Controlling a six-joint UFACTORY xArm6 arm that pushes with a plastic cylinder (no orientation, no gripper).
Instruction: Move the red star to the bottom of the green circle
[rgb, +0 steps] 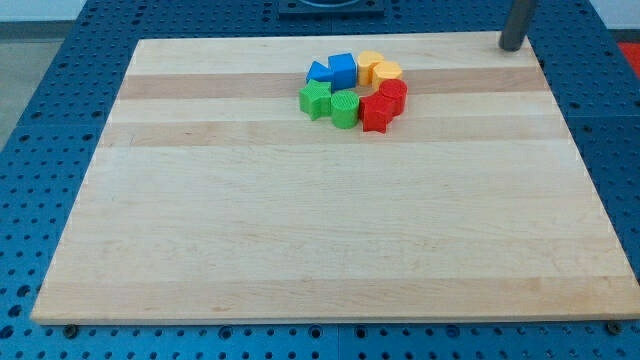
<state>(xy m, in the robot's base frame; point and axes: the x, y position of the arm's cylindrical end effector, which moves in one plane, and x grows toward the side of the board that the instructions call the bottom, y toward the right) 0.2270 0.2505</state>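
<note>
Red star block (376, 116) sat at the right side of a tight cluster on the far half of the pale wooden board (300, 250), touching a second red block (392, 94) just behind it and lying just right of the green circle block (345, 108). You would also have seen a green star-like block (315, 99) at the cluster's left, two blue blocks (334, 70) behind it and two yellow blocks (378, 69) at the far right of the group.

My tip (511, 46) stood at the board's far right corner, well apart from every block; being a bare rod, it had nothing to spread or pinch.

You should have expected trouble from the crowding: a push on the star could drag the red neighbour along or knock the green circle out of place.

No brand, label or writing could be read.
</note>
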